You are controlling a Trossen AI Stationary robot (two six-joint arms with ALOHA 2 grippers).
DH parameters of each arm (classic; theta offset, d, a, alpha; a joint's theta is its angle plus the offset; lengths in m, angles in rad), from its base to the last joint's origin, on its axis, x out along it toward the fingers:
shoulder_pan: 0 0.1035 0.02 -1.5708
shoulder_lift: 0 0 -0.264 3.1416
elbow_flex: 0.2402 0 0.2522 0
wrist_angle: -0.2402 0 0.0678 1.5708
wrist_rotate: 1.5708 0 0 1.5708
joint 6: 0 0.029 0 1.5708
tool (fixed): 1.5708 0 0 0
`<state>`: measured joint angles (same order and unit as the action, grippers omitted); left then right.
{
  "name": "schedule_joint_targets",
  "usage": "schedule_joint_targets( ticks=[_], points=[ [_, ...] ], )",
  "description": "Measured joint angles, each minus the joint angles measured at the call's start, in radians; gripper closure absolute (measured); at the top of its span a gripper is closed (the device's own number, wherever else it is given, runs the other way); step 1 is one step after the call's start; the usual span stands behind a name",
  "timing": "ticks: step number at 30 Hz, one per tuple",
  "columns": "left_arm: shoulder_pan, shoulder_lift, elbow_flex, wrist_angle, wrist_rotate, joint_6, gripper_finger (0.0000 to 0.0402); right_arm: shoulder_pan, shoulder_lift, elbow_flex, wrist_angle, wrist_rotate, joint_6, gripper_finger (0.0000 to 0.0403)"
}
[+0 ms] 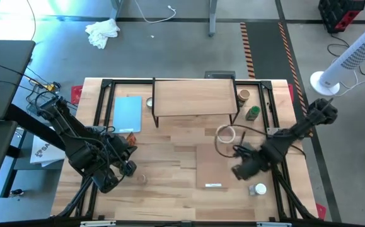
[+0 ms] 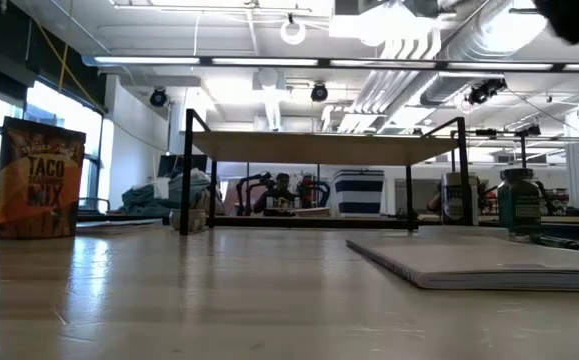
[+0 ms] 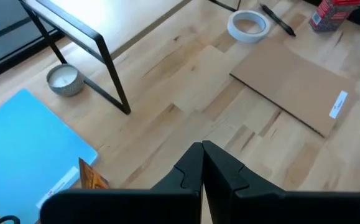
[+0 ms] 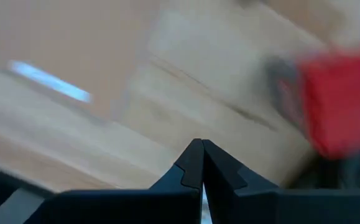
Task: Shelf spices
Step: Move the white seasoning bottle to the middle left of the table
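Observation:
The shelf (image 1: 195, 98), a pale plank on black wire frames, stands at the table's far middle. Spices and a candle stand around it: the candle at its left end, a tan-topped jar (image 1: 244, 96) and a green one (image 1: 253, 113) at its right end. A white-topped jar (image 1: 258, 188) stands near the front right, and a small one (image 1: 142, 179) near the front left. A red jar (image 3: 332, 12) shows in the left wrist view. My left gripper (image 1: 128, 167) hangs shut above the table's left front. My right gripper (image 1: 239, 171) is shut above the flat board's right edge, and the red jar (image 4: 341, 102) shows blurred beside it.
A light-blue pad (image 1: 127, 113) lies left of the shelf, with an orange taco mix packet (image 1: 130, 135) at its near end. A white tape ring (image 1: 225, 133) and a black pen lie in front of the shelf. A thin flat board (image 1: 214, 165) lies mid-right.

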<state>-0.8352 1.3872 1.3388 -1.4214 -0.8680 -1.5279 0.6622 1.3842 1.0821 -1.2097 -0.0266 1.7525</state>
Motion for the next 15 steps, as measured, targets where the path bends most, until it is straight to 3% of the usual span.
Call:
schedule_joint_targets(
  ticks=[6, 15],
  points=[
    [0.000, 0.000, 0.000, 0.001, 0.006, 0.021, 0.0401, 0.155, 0.000, 0.000, -0.051, -0.138, 0.286, 0.0403],
    [0.000, 0.000, 0.000, 0.001, -0.003, 0.022, 0.0401, 0.297, 0.004, 0.000, 0.018, -0.208, 0.524, 0.0403]
  ],
)
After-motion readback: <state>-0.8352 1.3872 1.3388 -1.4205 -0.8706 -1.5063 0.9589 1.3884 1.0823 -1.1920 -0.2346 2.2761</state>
